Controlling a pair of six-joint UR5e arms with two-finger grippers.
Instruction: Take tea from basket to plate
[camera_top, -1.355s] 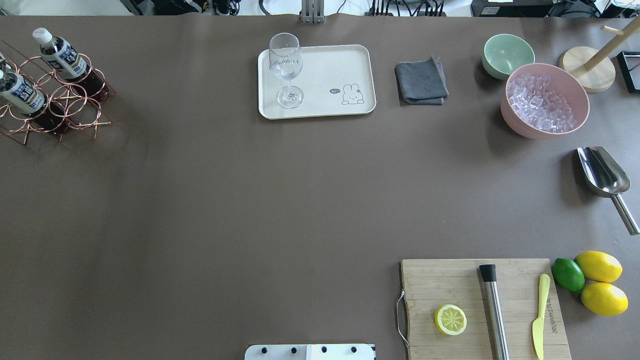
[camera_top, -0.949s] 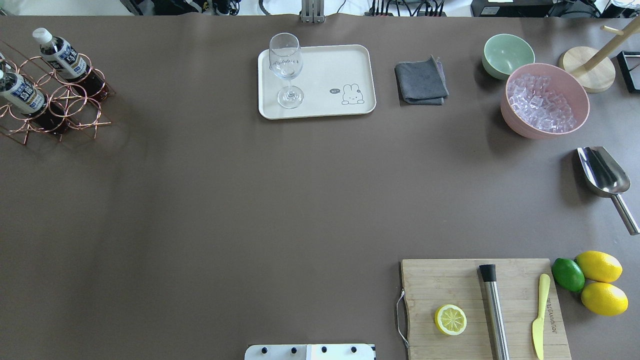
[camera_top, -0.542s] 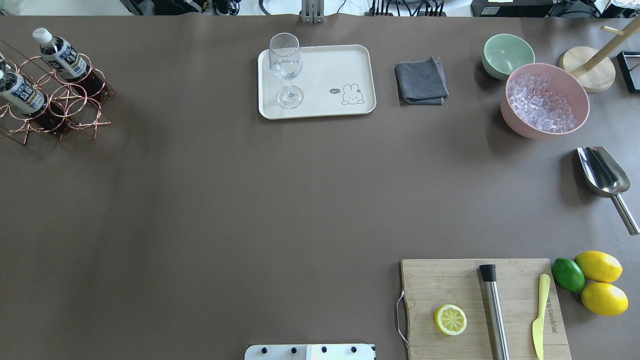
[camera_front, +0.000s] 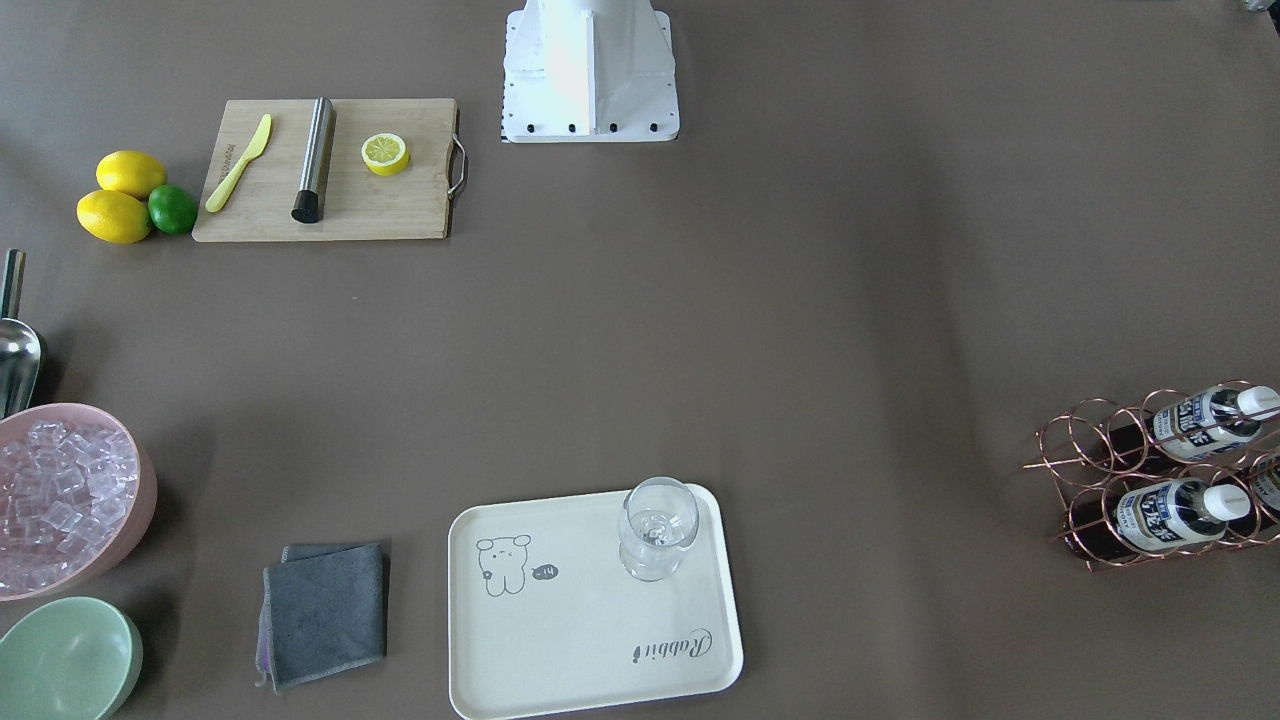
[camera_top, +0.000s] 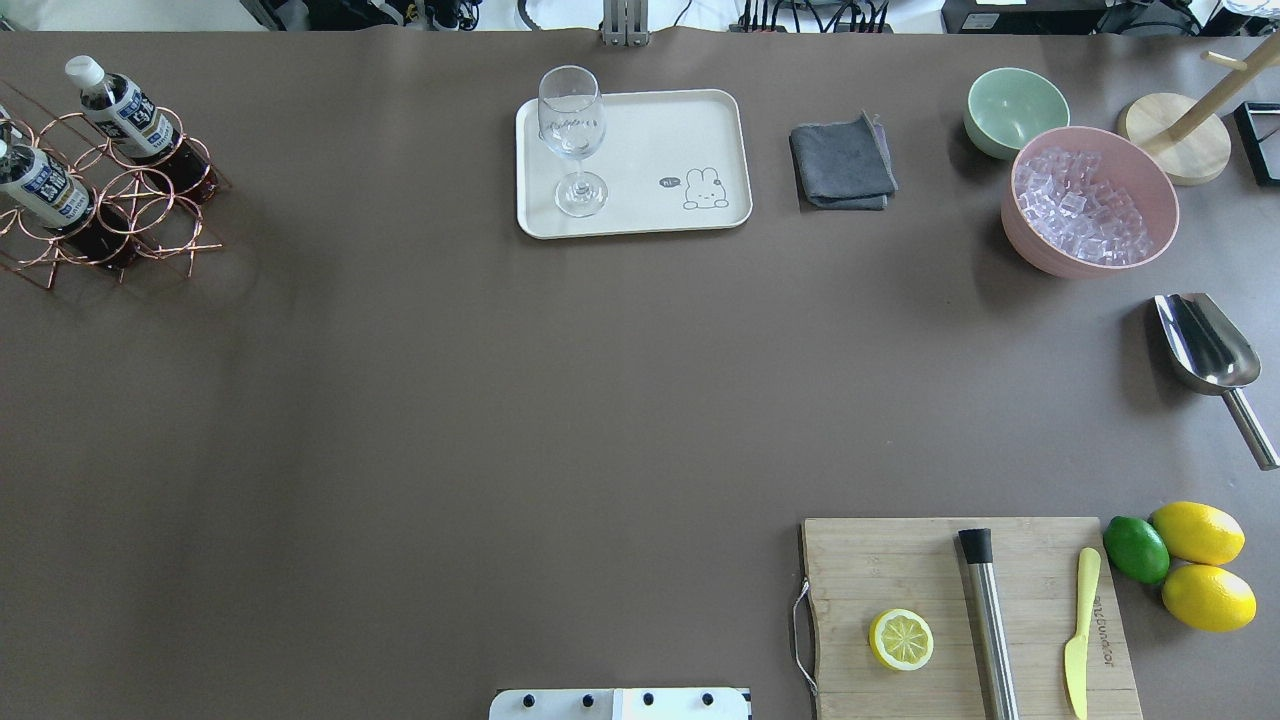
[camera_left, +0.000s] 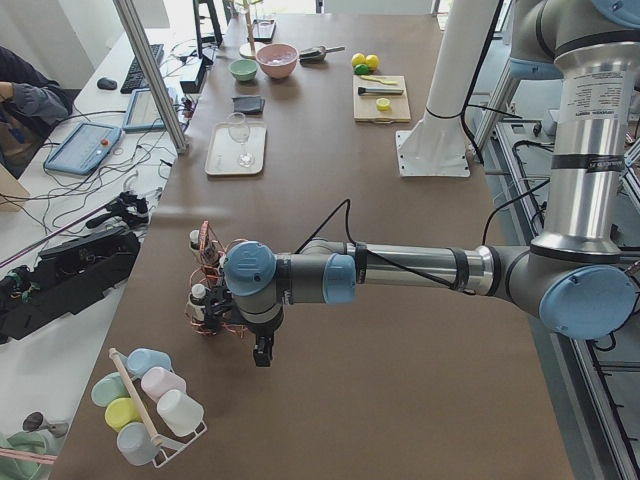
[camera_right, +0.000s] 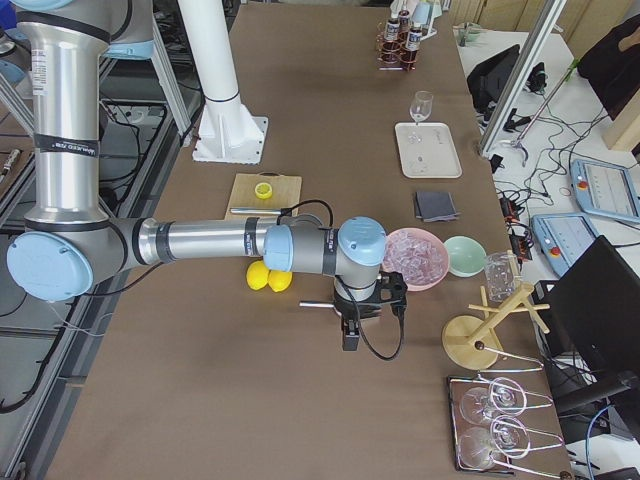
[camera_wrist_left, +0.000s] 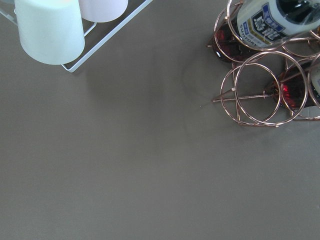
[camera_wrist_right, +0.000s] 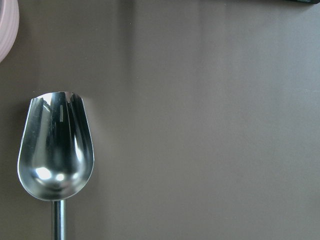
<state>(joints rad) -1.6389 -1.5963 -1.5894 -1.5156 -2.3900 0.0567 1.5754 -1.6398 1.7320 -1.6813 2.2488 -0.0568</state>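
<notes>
At counter far left, basket (camera_top: 140, 205) holds the tea (camera_top: 118, 108) in its rings; plate (camera_top: 650, 130) mid-counter carries only a glass (camera_top: 572, 130). Bottle likely light, stiff, slick plastic, so grip its shoulder under the cap, above the wire. Left claw (camera_left: 262, 355) hangs beside basket, right claw (camera_right: 349, 340) above scoop (camera_wrist_right: 55, 150); can't tell how open either is.
</notes>
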